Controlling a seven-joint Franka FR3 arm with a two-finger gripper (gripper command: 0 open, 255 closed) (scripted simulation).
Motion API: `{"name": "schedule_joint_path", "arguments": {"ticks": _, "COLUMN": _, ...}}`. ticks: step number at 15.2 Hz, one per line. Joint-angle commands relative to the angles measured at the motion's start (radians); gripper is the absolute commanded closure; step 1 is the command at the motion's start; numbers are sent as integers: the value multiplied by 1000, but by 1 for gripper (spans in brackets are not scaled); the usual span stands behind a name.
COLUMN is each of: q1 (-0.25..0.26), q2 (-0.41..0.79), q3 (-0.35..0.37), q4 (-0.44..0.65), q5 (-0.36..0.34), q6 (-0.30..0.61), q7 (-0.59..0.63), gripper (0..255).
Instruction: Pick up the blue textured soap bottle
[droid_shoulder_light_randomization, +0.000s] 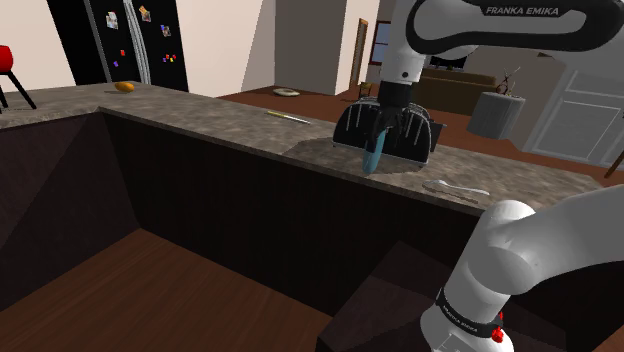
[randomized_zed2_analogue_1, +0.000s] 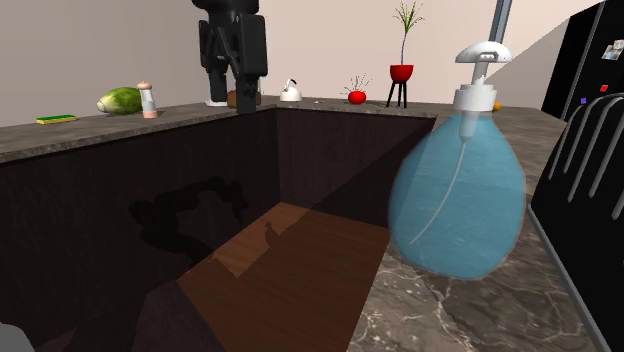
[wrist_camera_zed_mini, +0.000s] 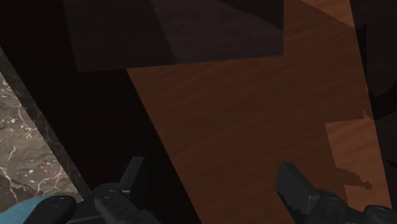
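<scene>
Hand (wrist_camera_zed_mini: 211, 168) wide open, empty; blue btl (wrist_camera_zed_mini: 28, 211) beside 1 finger.

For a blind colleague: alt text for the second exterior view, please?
A translucent blue soap bottle with a white pump looms in the right foreground at the edge of a marbled counter. Left of it, dark walls drop to a wood floor; a red plant pot stands beyond.
</scene>
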Motion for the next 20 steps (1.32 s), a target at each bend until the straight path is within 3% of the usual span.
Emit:
{"name": "schedule_joint_path", "arguments": {"ticks": 1, "q1": 0, "q2": 0, "q3": 0, "q4": 0, "q5": 0, "q6": 0, "q7": 0, "gripper": 0}}
{"name": "schedule_joint_path", "arguments": {"ticks": 11, "q1": -43, "q2": 284, "q3": -182, "q4": 311, "q5": -42, "q6": -38, "q7": -171, "gripper": 0}}
{"name": "schedule_joint_path", "arguments": {"ticks": 20, "q1": -79, "q2": 605, "q3": -346, "q4": 698, "q5": 23, "q6": -135, "q7": -349, "gripper": 0}}
